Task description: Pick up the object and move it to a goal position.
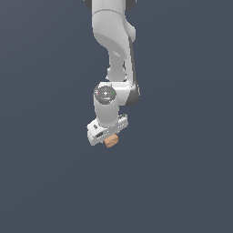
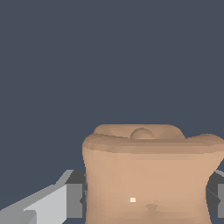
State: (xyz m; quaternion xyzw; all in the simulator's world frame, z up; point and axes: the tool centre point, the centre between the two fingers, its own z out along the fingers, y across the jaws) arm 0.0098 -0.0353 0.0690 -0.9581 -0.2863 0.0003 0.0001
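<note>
Currently we see the white arm [image 1: 111, 41] reaching down from the upper edge of the exterior view, with its wrist joint pointing toward the dark grey-blue bench [image 1: 45, 182]. At the lower end of the arm sits the hand [image 1: 109, 139], a white block set slightly tilted, its lower side on the exterior view's left.

We find the block [image 1: 111, 141], a small tan-brown piece, directly under the hand body and touching it. Only its lower part shows in the exterior view; the rest is hidden by the hand. It is clearly narrower than the hand.

From the wrist view we see the same block [image 2: 148, 175] filling the lower middle of the picture. Its surface is plain tan, with rounded upper edges and a small rounded bump on the top face. A grey finger [image 2: 72, 199] presses against one side of it, and the second finger [image 2: 218, 199] shows at the opposite side, also against the block. We therefore read the hand as closed on the block with its fingers still wide apart, gripping it from two opposite sides.

No bench edges or corners appear in either view, so we cannot place the block against them. We also cannot tell whether the block rests on the bench or is raised above it.
</note>
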